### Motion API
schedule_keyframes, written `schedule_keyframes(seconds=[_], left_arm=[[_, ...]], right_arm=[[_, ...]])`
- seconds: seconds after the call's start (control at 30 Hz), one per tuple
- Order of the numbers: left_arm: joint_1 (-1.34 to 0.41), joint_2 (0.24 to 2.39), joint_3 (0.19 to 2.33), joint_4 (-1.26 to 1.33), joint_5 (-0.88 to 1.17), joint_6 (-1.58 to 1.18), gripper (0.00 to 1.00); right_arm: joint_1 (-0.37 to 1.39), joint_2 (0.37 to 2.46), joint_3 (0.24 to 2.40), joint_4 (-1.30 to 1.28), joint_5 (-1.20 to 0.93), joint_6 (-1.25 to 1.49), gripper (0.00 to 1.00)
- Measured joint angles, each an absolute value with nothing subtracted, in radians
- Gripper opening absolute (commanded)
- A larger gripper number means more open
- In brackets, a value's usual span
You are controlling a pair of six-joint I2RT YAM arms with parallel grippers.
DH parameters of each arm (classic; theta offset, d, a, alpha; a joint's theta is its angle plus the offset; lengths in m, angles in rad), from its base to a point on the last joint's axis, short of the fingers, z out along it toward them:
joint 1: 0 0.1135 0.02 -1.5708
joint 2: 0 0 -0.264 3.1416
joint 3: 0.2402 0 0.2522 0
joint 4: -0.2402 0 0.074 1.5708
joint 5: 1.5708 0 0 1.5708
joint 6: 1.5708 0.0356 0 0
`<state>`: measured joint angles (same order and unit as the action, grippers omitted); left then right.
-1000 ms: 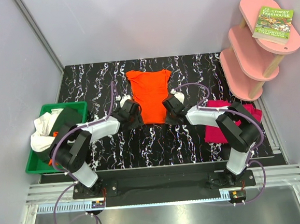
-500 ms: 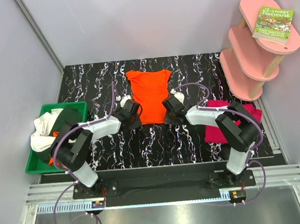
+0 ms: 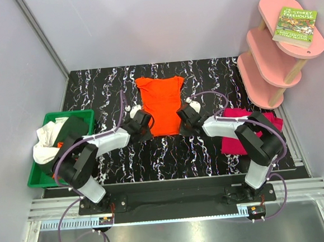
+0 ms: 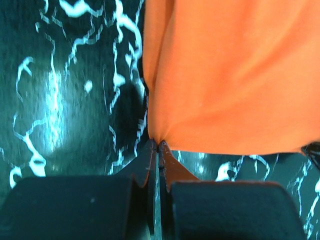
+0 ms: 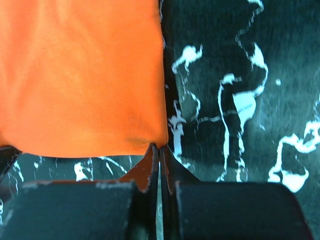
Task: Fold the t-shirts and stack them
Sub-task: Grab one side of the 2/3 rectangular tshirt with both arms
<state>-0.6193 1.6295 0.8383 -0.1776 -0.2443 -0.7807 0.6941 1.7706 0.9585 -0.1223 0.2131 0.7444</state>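
A bright orange t-shirt (image 3: 162,103) lies flat in the middle of the black marbled table, sleeves at the far end. My left gripper (image 3: 144,126) is shut on its near left hem corner; the left wrist view shows the orange t-shirt (image 4: 235,75) pinched at the tips of the left gripper (image 4: 158,145). My right gripper (image 3: 183,121) is shut on the near right hem corner, where the orange t-shirt (image 5: 85,75) meets the right gripper (image 5: 159,147). A folded magenta-pink t-shirt (image 3: 233,133) lies at the right under the right arm. More t-shirts (image 3: 54,138), white and dark ones, fill the bin.
A green plastic bin (image 3: 40,176) stands at the table's left edge. A pink tiered shelf (image 3: 269,62) stands at the back right, with a book (image 3: 296,25) on its top tier. Grey walls close in the table on three sides.
Both grippers have closed on the near hem corners of the orange t-shirt. The hem has drawn slightly nearer with them.
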Motion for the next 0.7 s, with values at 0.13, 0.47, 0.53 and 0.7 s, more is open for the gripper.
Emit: schedule_keyframes(seconds=[0.13, 0.47, 0.53, 0.7], left_arm=[[-0.670, 1.578, 0.802, -0.196, -0.251, -0.790, 0.00], [-0.974, 1.326, 0.592, -0.273, -0.304, -0.958, 0.00], [-1.028, 1.292, 0.559, -0.289, -0.312, -1.007, 0.00], [-1.196, 1.208, 0.514, -0.372, -0.355, -1.153, 0.00]], right_arm=[[0.701, 1.719, 0.900, -0.125, 0.196, 0.765, 0.00], [0.840, 1.451, 0.657, -0.227, 0.197, 0.858, 0.00], [0.868, 1.404, 0.616, -0.236, 0.197, 0.891, 0.00], [0.976, 1.287, 0.538, -0.299, 0.196, 0.982, 0.00]])
